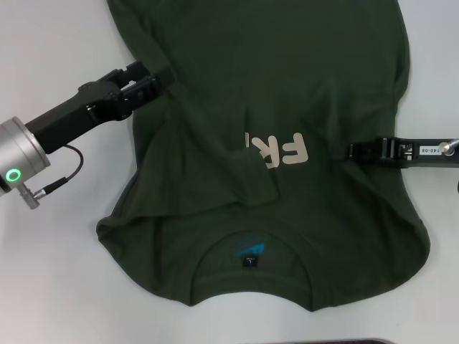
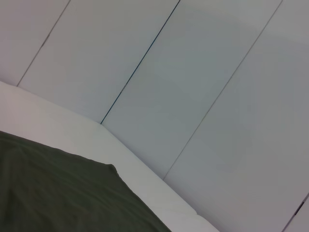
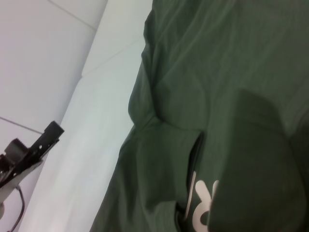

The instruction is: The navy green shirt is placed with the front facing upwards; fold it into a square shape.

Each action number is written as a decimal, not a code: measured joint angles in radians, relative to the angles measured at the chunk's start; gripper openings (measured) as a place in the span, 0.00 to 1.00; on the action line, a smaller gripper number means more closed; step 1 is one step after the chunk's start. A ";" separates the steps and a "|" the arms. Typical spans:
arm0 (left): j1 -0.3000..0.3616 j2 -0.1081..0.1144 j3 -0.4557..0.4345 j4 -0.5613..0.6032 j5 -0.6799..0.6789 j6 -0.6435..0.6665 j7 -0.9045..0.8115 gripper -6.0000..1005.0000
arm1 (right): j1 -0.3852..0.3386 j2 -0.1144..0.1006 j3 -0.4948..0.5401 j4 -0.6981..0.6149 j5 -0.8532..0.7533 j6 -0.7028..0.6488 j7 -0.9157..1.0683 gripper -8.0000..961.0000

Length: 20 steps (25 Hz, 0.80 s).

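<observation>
Jaws first: the left gripper point(image 1: 159, 79) has its dark tips right at the shirt's left edge, open and raised above the table, not pinching the cloth there. Across the garment, the right gripper point(image 1: 346, 151) reaches in low from the right side, its tip on the cloth just beside the lettering; its jaws are too thin and dark here to call wide or narrow.

Out from there, the navy green shirt point(image 1: 323, 64) lies spread on the white table point(image 1: 57, 287), collar towards the robot, black neck label point(image 1: 249, 260) showing inside the neckline. A flap from the left side already lies over the chest, covering part of the cream print point(image 1: 287, 152), so only "FR" reads clearly.

By my reading, the left sleeve is already folded in, and the right sleeve is being folded now. The next move calls for bringing the right sleeve in over the chest to match.

Hidden from us: the hem runs off the far edge of the head view, and the left wrist view gives only a shirt corner, table and wall panels.
</observation>
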 joint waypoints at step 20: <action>-0.002 0.005 0.004 0.005 0.000 0.009 0.000 0.82 | -0.023 -0.018 0.033 0.007 0.165 -0.100 -0.154 0.76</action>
